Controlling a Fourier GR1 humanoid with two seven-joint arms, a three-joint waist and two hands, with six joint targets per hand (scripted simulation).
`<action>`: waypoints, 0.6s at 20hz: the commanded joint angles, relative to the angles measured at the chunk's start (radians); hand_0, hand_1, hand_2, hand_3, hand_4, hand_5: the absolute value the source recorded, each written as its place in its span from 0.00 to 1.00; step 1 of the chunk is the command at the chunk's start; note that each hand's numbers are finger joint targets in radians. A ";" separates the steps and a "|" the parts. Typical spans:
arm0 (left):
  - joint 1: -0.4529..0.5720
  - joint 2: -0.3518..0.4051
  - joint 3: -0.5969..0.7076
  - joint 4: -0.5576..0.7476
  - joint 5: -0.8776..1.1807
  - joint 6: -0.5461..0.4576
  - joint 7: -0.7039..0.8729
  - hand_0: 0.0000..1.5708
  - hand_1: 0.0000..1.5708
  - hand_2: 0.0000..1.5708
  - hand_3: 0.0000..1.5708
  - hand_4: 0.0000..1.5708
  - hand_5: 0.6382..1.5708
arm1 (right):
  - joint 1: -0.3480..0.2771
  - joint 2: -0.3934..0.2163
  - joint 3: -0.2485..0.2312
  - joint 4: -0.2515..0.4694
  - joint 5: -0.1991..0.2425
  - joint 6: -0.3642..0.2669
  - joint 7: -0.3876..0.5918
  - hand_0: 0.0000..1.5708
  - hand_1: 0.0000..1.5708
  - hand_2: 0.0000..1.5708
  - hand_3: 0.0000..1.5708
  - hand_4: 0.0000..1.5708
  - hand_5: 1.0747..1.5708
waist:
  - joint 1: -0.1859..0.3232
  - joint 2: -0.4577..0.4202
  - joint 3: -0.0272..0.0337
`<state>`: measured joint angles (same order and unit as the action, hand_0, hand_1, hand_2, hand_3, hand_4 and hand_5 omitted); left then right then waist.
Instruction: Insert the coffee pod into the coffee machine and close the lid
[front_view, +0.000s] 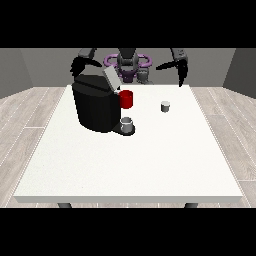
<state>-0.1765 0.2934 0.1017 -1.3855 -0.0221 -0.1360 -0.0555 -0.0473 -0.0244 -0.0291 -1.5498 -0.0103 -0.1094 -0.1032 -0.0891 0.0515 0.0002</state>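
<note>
A large white table fills the middle of the view, with the robot small at its far edge. On the left part of the table stands a black coffee machine, its grey lid tilted up and open. The machine's red pod holder juts from its right side, and a small grey cup rests on the machine's base at its near right. The coffee pod, a small grey cylinder, stands upright on the table to the right of the machine, well apart from it and from both hands. The hand at the view's left hangs just behind the machine's top; whether its fingers are open or closed cannot be told. The hand at the view's right hangs above the far right edge with fingers pointing straight down, holding nothing.
</note>
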 joint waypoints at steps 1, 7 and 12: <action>-0.082 0.051 0.027 0.109 -0.021 -0.042 0.018 0.00 0.00 0.00 0.00 0.00 1.00 | -0.021 0.020 0.017 -0.007 0.008 -0.017 0.010 0.00 0.00 0.00 0.00 0.11 1.00 | -0.009 0.013 -0.0003; -0.164 0.081 0.077 0.311 -0.049 -0.026 -0.021 0.00 0.00 0.00 0.00 0.00 1.00 | -0.039 0.006 0.026 -0.030 -0.007 0.023 -0.010 0.00 0.00 0.00 0.00 0.18 1.00 | -0.055 0.090 -0.0005; -0.188 0.070 0.042 0.408 -0.109 -0.026 -0.073 0.00 0.00 0.00 0.00 0.00 1.00 | -0.074 0.006 0.026 0.012 0.018 -0.021 0.035 0.00 0.00 0.00 0.00 0.21 1.00 | -0.029 0.109 -0.0005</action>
<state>-0.3366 0.3588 0.1497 -1.0593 -0.1033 -0.1530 -0.1010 -0.0985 -0.0153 -0.0019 -1.5618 -0.0106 -0.1161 -0.0806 -0.1276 0.1376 -0.0003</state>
